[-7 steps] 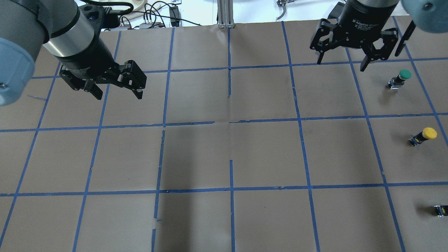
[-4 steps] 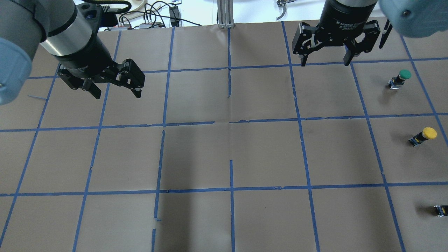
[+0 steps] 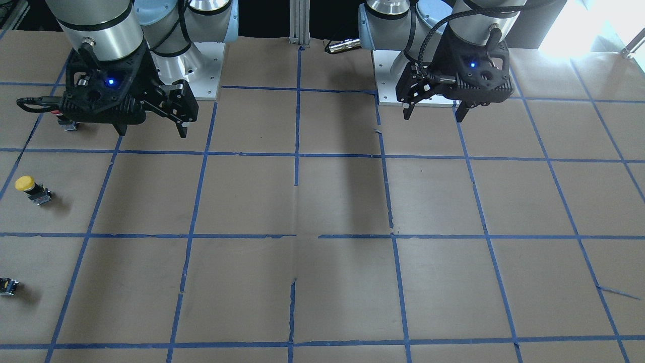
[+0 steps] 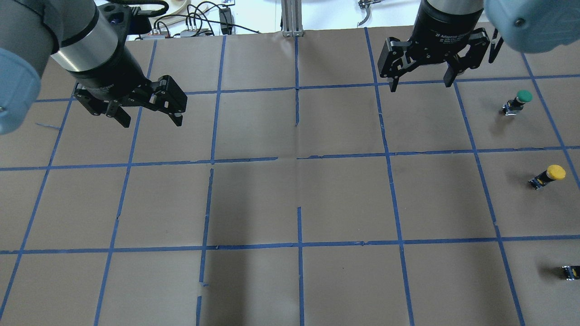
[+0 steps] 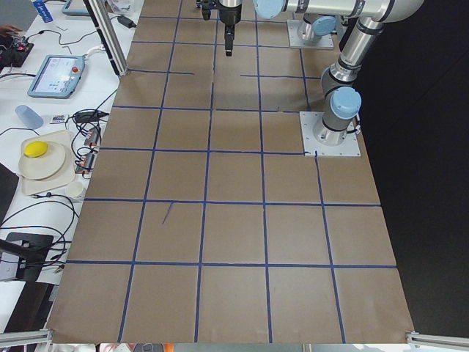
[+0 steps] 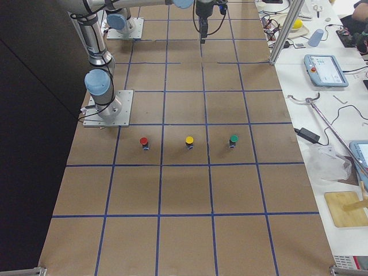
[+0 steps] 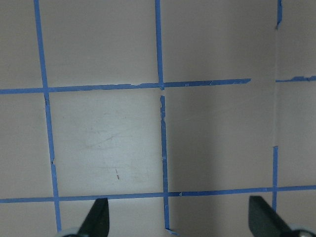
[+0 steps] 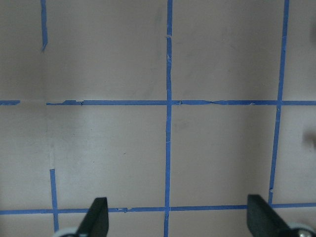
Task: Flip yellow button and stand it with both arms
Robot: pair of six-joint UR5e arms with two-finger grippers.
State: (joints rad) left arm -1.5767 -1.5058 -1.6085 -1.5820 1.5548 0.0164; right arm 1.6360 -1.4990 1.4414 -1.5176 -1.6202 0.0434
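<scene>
The yellow button [image 4: 549, 175] has a round yellow cap on a dark body and stands upright on the brown paper near the right edge of the overhead view. It also shows in the front view [image 3: 30, 189] and the right side view [image 6: 189, 141]. My right gripper [image 4: 421, 86] is open and empty, hanging well up and to the left of the button; in the front view it [image 3: 152, 132] is at the left. My left gripper [image 4: 152, 121] is open and empty far across the table, also in the front view [image 3: 434, 116]. Neither wrist view shows the button.
A green-capped button [image 4: 519, 100] stands beyond the yellow one. A tiny dark part [image 4: 571, 271] lies near the right edge. A red-capped button [image 6: 144, 142] shows in the right side view. Blue tape squares cover the brown table [image 4: 294, 203]. Cables and clutter [image 4: 195, 22] sit past the far edge.
My right gripper has swung to the left in the overhead view, away from the green button, and turned a little. My left gripper has barely shifted. The buttons have not moved.
</scene>
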